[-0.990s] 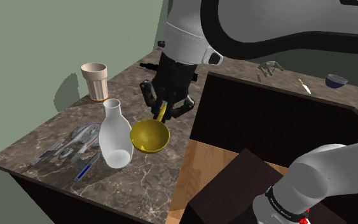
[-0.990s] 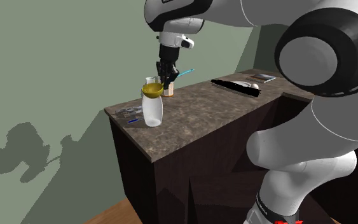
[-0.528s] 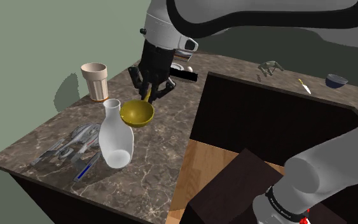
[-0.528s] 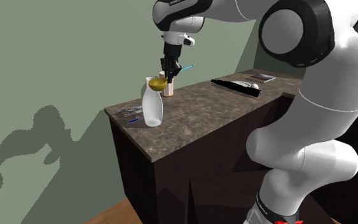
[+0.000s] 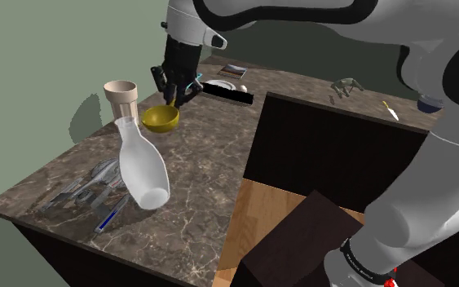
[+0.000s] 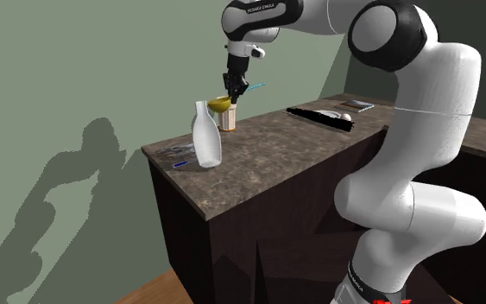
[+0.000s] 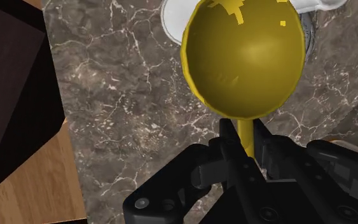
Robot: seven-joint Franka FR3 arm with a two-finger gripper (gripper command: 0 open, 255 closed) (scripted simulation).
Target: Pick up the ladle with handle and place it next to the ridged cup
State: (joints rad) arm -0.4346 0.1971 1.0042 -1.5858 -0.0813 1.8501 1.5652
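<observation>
My gripper is shut on the thin yellow handle of the ladle, and its yellow bowl hangs just above the marble counter. In the wrist view the handle is clasped between my black fingers, with the round bowl beyond them. The ridged tan cup stands a short way off, toward the shoulder view's left of the bowl. From the second exterior view the ladle bowl hangs in front of the cup, under the gripper.
A white bottle stands close below the ladle, leaning toward the cup. Grey cutlery and a blue pen lie near the counter's front corner. A flat black object lies behind. A deep dark recess borders the counter's right.
The gripper has carried the ladle toward the shoulder view's upper left, closer to the ridged cup. The white bottle now leans toward the cup instead of standing upright.
</observation>
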